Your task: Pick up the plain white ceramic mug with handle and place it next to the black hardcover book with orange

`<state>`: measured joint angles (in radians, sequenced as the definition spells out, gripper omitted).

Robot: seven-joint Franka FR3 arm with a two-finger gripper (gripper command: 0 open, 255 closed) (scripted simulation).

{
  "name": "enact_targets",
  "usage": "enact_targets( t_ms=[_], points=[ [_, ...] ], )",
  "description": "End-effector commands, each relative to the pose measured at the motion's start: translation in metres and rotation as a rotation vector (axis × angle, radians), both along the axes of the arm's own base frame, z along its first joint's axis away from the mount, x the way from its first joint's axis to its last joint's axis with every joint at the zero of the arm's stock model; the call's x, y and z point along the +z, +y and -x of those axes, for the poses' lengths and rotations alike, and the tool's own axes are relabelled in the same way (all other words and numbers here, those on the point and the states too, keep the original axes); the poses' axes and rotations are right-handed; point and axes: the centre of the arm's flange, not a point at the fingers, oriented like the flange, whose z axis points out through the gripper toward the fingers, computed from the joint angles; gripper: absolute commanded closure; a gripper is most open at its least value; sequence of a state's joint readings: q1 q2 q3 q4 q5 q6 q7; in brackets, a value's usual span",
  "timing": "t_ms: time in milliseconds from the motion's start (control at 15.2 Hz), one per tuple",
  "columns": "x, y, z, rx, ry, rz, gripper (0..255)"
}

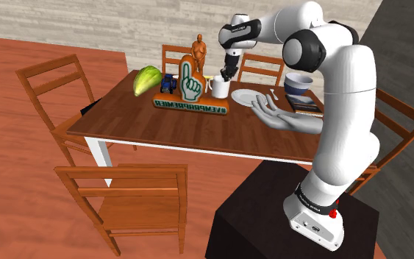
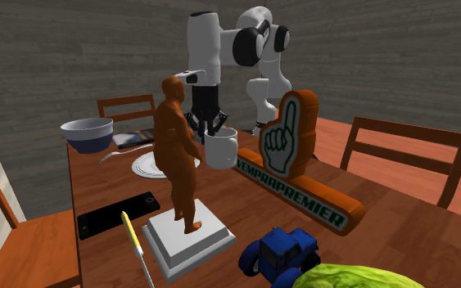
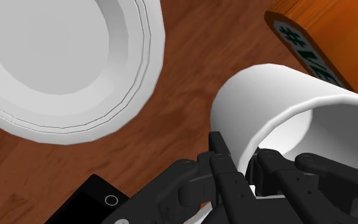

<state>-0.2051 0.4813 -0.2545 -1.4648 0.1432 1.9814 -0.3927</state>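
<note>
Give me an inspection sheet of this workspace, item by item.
Surface: brown wooden table, crowded on its far half.
Job's things: white mug beside the plate; dark book by the bowl.
Clutter: orange figurine, foam-finger sign, blue toy car, green vegetable, black phone, grey hand model.
Grippers: gripper over the mug, fingers clasping its rim wall.
Cables: nothing seen.
Surroundings: wooden chairs, wood floor, grey walls.
</note>
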Motion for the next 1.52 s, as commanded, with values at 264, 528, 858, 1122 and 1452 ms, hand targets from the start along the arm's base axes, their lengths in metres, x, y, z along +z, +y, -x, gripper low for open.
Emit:
enact_targets(
  t_ms=[264, 528, 858, 1122, 1452],
  points=[
    [0.031, 0.000, -0.001, 0.000, 0.000, 0.000, 255],
    [0.052, 0.000, -0.001, 0.000, 0.000, 0.000, 255],
    [0.079, 0.000, -0.001, 0.000, 0.000, 0.000, 255],
    [0.100, 0.000, -0.001, 0.000, 0.000, 0.000, 255],
    [0.109, -0.020, 0.034, 0.000, 0.000, 0.000, 255]
  ],
)
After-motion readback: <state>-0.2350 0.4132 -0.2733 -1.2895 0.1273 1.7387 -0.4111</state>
